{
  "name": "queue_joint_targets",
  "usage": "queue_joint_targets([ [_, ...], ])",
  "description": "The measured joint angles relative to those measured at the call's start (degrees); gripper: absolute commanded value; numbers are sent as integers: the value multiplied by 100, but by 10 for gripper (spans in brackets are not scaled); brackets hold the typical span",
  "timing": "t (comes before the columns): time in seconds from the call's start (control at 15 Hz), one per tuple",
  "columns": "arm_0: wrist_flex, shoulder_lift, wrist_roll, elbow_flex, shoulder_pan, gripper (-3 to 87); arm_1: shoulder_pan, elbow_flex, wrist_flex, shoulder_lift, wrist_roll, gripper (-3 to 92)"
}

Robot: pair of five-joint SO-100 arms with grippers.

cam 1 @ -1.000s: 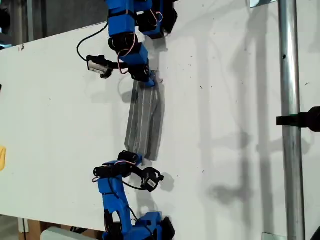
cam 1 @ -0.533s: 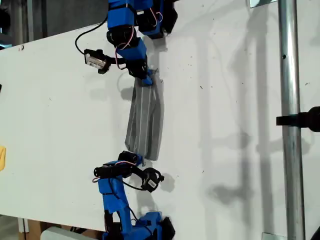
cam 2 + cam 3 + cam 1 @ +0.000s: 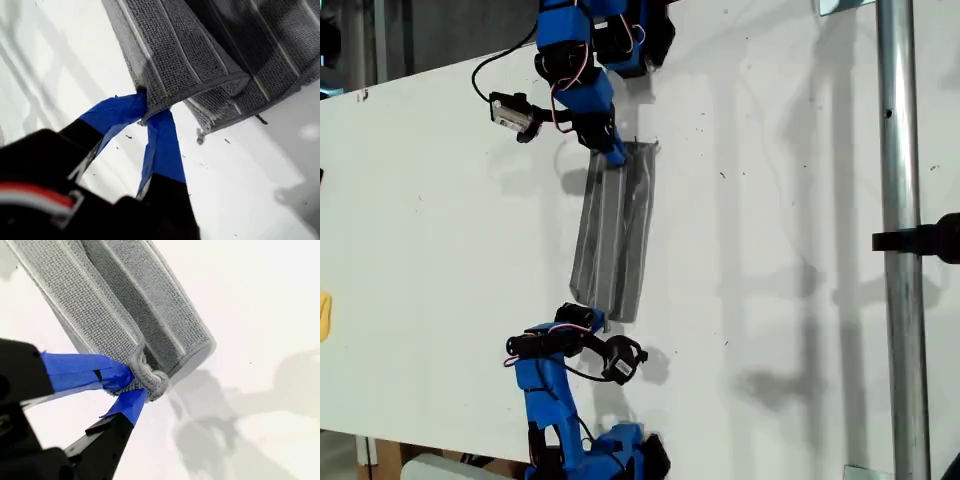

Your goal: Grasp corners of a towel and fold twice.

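My first end effector (image 3: pixel 150 117) is pinched shut on a corner (image 3: pixel 150 102) of the towel (image 3: pixel 200 55). The blue tips squeeze only the upper layer, and the layers gape apart. A loose thread hangs from the hem nearby.

My second end effector (image 3: pixel 132 385) is clamped on another corner (image 3: pixel 147 380). The cloth there is bunched into a little roll between the tips. The rest of the towel runs away from it as a long strip on the white bench (image 3: pixel 260 300).

In the exterior view, the towel (image 3: pixel 615 235) lies as a narrow grey strip in the middle of the bench (image 3: pixel 770 250). One arm (image 3: pixel 582 95) holds its end near the view's top, and one arm (image 3: pixel 548 385) holds its end near the view's bottom. I think they hold both ends to keep it straight for the next fold.

A metal pole (image 3: pixel 900 250) stands at the view's right, well apart. A small yellow thing (image 3: pixel 324 315) sits at the left edge. Nothing blocks the towel.
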Motion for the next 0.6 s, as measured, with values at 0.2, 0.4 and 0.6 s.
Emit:
queue_joint_targets([
  [0.2, 0, 0, 352, -18, -132, -28, 554, 0, -62, -53, -422, -3],
  [0.4, 79, -211, 1169, -756, -633, -28, 1521, 0, 123, 176, -1151, -3],
  [0.6, 141, -316, 1758, -1573, -1134, -26, 2443, -53, 650, 633, -1758, -3],
])
